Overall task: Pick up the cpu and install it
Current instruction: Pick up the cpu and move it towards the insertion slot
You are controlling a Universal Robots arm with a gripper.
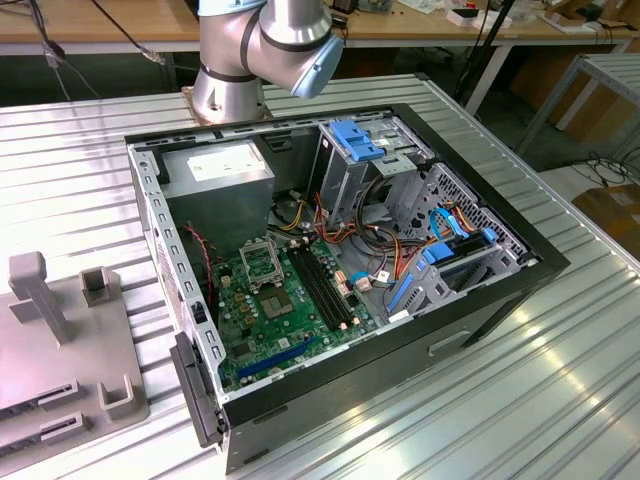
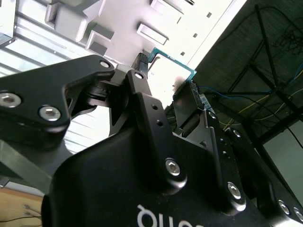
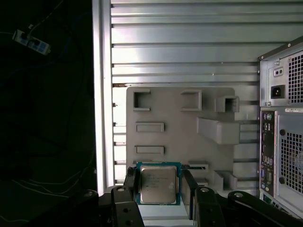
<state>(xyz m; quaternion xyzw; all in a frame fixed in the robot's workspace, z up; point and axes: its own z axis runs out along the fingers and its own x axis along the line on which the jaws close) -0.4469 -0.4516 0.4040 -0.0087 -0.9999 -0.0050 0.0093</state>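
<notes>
Tool clamped on the cpu, seen against the grey holder plate beside the open computer case.

In the first wrist view the tool (image 3: 158,185) grips the cpu (image 3: 158,184) by two opposite edges. Behind it is the grey holder plate (image 3: 175,132) with its slots and raised blocks, lying on the ribbed metal bench (image 3: 180,52). The computer case (image 3: 283,142) stands just beside the plate. The cpu is a thin square with a silver-grey metal face and a green rim. In the exterior view the case's green board (image 1: 285,310) lies among cables and blue brackets.
</notes>
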